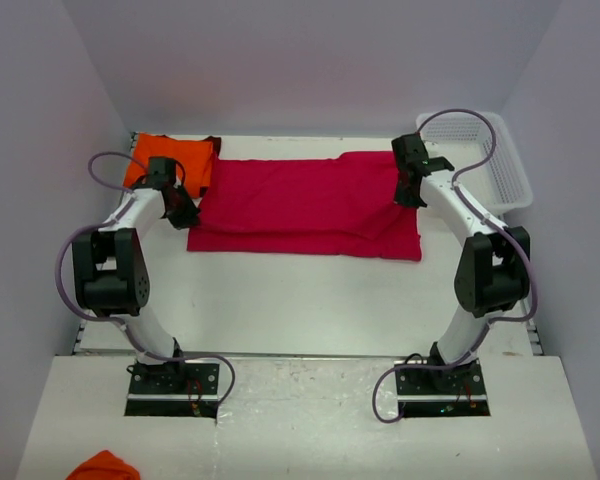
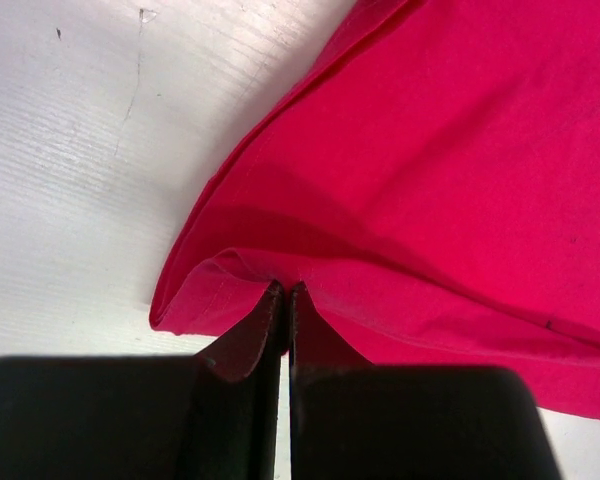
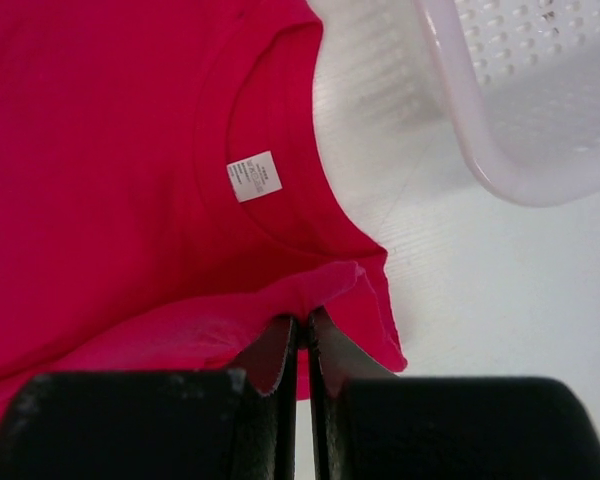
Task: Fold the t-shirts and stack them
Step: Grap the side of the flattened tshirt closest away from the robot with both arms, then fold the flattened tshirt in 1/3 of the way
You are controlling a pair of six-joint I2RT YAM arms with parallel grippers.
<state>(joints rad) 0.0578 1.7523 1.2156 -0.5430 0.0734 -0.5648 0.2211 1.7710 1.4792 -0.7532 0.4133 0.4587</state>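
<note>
The crimson-pink t-shirt lies spread on the table toward 12 o'clock. The left gripper is clenched on the shirt's 9 o'clock edge. The right gripper pinches cloth beside the collar at 3 o'clock. The orange t-shirt, seemingly folded, sits at 10 o'clock, and the basket at 2 o'clock.

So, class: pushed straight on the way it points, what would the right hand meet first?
The crimson-pink t-shirt that it pinches, probably its collar; the white basket sits off to the side.
</note>
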